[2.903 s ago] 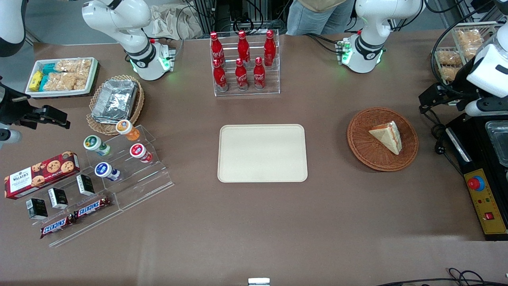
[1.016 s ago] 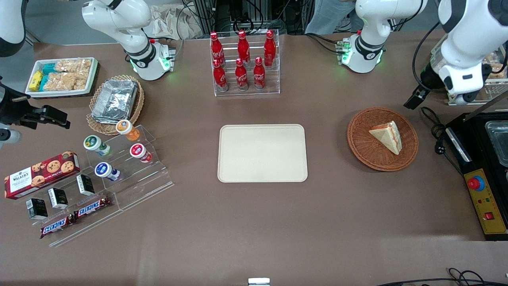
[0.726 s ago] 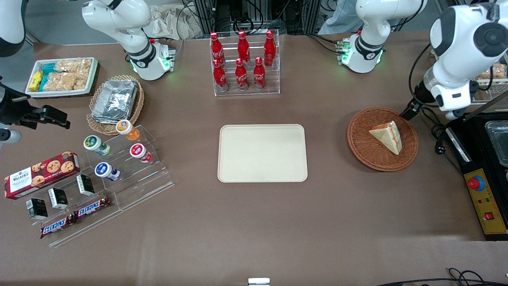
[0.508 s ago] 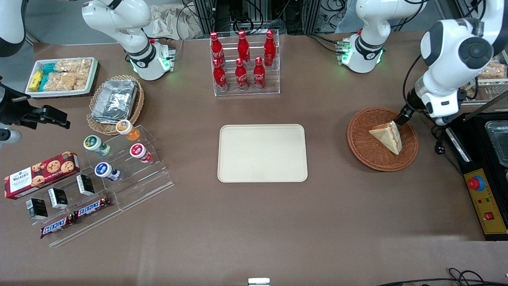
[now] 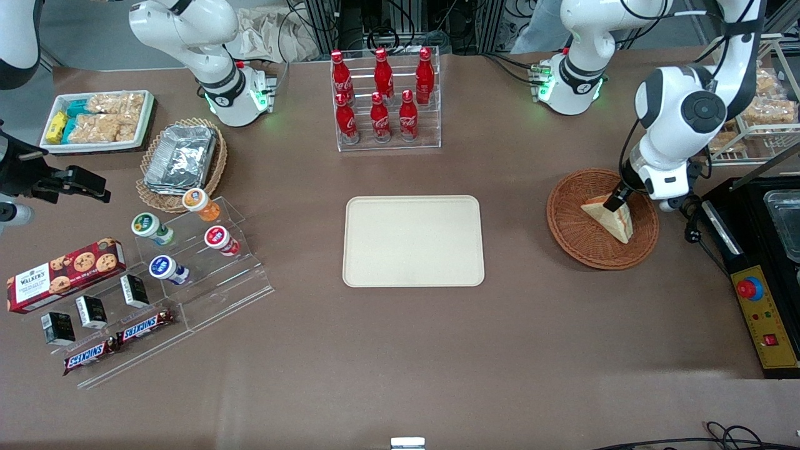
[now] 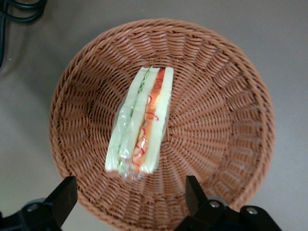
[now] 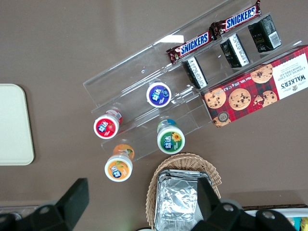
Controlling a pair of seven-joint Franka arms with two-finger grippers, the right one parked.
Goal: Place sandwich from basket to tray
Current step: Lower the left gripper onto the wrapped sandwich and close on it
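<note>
The sandwich [image 5: 611, 219], a white-bread wedge with a red-orange filling edge [image 6: 142, 126], lies in the round reddish-brown wicker basket [image 5: 575, 234] toward the working arm's end of the table. My left gripper [image 5: 615, 201] hangs just above the sandwich, over the basket [image 6: 216, 120]. In the left wrist view the gripper [image 6: 130, 202] is open, its two black fingers [image 6: 61, 197] spread wider than the sandwich with nothing between them. The cream-beige tray [image 5: 413, 240] sits bare at the table's middle, apart from the basket.
A rack of red cola bottles [image 5: 382, 100] stands farther from the camera than the tray. A black appliance with a control box [image 5: 764, 319] sits beside the basket at the table's end. Snack stands [image 5: 175, 269], a foil-container basket [image 5: 181, 159] and a white snack tray [image 5: 97, 120] lie toward the parked arm's end.
The left arm has swung in from the table's end and come down over the basket; its gripper now hangs above the sandwich. Sandwich, basket and tray have not moved.
</note>
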